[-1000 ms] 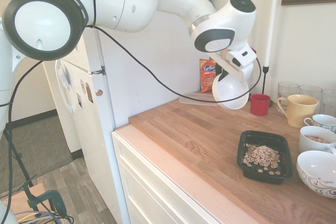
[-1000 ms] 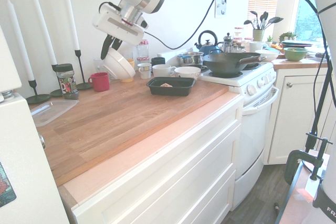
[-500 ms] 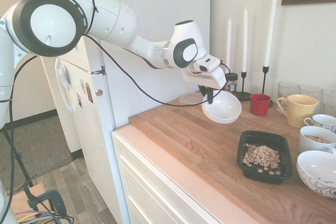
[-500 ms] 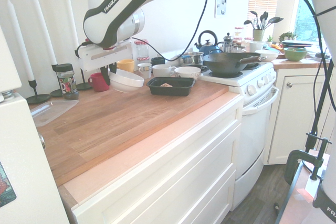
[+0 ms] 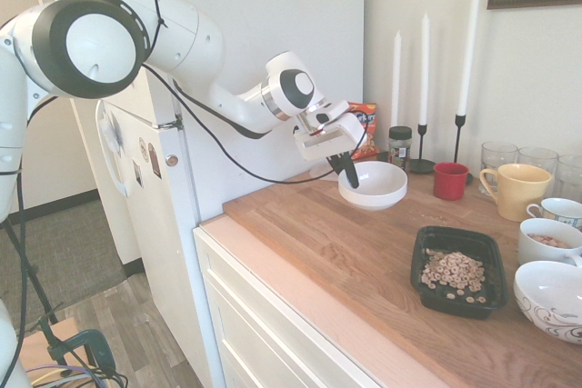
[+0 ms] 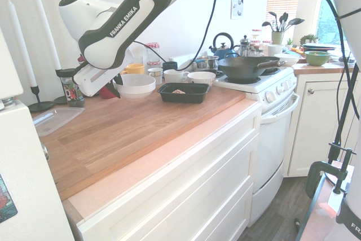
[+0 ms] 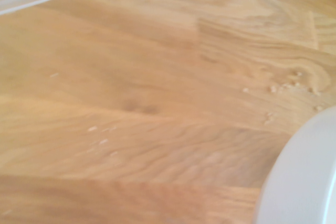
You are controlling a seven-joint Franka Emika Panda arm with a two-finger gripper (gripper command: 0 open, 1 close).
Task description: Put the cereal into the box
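Note:
The cereal (image 5: 453, 273) lies as a loose heap of light-tan rings inside the box (image 5: 427, 238), a shallow black tray on the wooden counter; both also show in the second exterior view, the box (image 6: 184, 92) with a little cereal (image 6: 178, 91) peeking over its rim. My gripper (image 5: 348, 173) is shut on the near rim of a white bowl (image 5: 373, 184). It holds the bowl upright, low over the counter, well to the left of the box. From the other side, the gripper (image 6: 114, 90) and bowl (image 6: 134, 84) show too. The bowl's rim (image 7: 304, 177) shows in the wrist view.
A red mug (image 5: 450, 181), a yellow mug (image 5: 516, 190), glasses and white bowls (image 5: 552, 297) stand around the box's far and right sides. Candles, a jar (image 5: 399, 145) and an orange snack bag (image 5: 364, 115) line the wall. A clear lid (image 6: 53, 119) lies by the fridge. Crumbs (image 7: 289, 85) dot the wood.
The arm has swung the white bowl down from a tilted pose high in the air. The bowl is now upright, low over the counter.

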